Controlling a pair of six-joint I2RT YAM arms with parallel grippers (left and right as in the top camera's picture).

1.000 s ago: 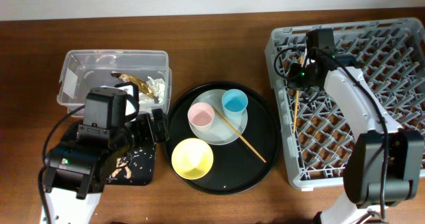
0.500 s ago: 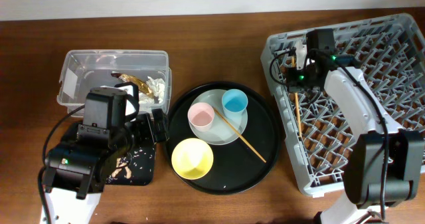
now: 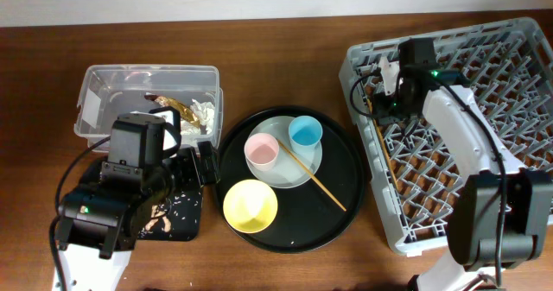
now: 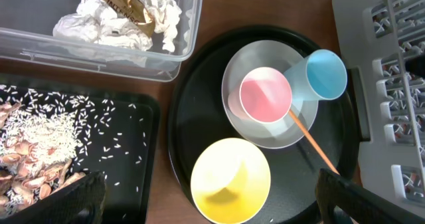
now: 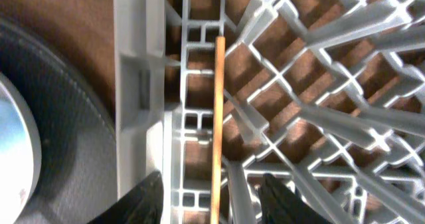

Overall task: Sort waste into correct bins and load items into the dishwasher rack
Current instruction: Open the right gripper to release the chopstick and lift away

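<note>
"Two chopsticks, split up. The first chopstick lies flat on the lattice of the dishwasher rack, close along its left wall, at the right of the overhead frame."

"And the arm over there?"

"The right gripper hangs just above that stick. Its fingers are partly open, one on each side, and neither seems to touch the wood. It holds nothing."

"The second chopstick?"

"The second chopstick lies slanted across the pale grey plate, with its lower end out over the round black tray in the middle. The pink cup and the blue cup stand on that plate, just beside each other. The yellow bowl sits on the same tray, below the plate."

"What about the rubbish?"

"The white napkins and a brown wrapper lie in the clear tub, upper left. Below it, the shallow black tray holds the food scraps and scattered rice crumbs."

"And the other arm?"

"The left gripper is at the lower left, above the gap between the two trays. Its jaws are gaping and hold nothing."
</note>
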